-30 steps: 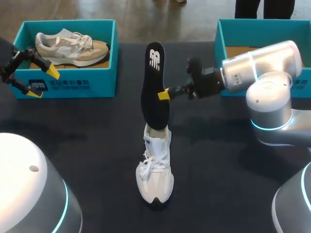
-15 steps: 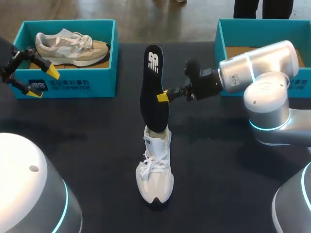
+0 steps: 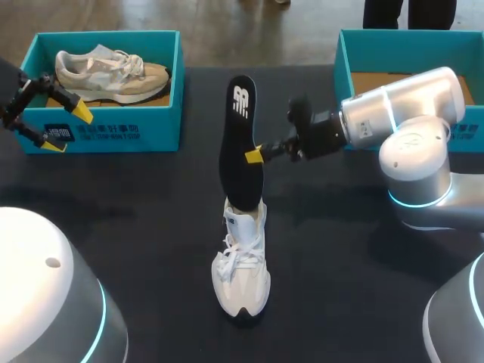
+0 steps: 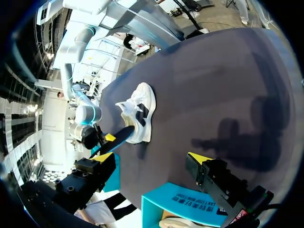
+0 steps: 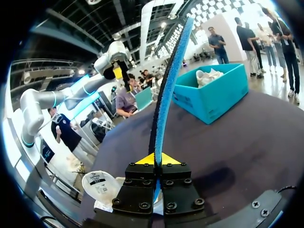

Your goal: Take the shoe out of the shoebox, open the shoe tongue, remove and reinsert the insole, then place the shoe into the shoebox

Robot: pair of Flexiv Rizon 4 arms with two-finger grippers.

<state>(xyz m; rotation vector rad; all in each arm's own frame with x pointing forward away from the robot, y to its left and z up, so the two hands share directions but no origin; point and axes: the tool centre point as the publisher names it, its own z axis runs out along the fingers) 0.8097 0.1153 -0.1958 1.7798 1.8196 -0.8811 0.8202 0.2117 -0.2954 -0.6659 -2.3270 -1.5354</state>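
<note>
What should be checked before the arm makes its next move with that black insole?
1. Right gripper shut on the insole: ok, its fingers clamp it from both sides.
2. Insole's lower end inside the white shoe: ok, it stands in the shoe's opening.
3. White shoe upright on the table: ok.
4. Shoe held steady: not ok, nothing grips it.
5. Left gripper out of the way: ok, open, by the left shoebox, well apart from the shoe.
6. Right shoebox free for the shoe: cannot tell, the arm hides most of its inside.
</note>
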